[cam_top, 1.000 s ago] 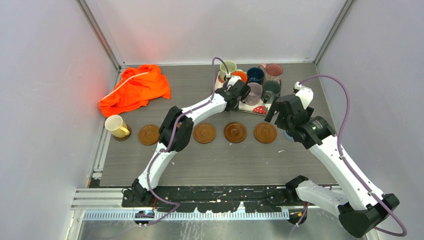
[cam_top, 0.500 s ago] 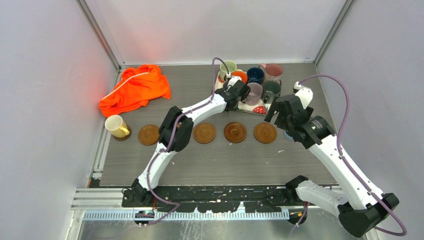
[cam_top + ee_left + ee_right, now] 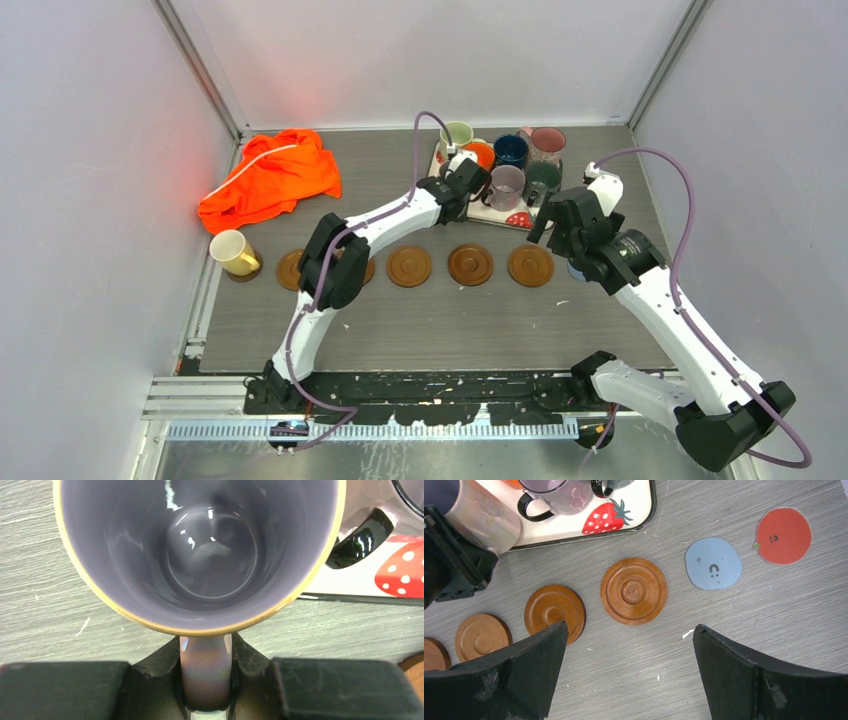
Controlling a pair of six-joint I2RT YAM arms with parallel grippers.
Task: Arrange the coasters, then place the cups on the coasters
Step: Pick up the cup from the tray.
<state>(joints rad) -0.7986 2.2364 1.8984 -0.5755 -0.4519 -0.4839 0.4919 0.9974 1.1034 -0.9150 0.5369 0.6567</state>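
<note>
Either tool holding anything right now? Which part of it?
The left tool is shut on the lilac mug, pinching its handle. The right tool is open and holds nothing.

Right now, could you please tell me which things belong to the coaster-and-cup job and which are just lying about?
Job: wooden coasters, blue coaster, red coaster, lilac mug in the left gripper, cream mug, navy mug, pink mug, pale green mug, orange mug, dark green mug.
Lying about: orange cloth, strawberry tray.
</note>
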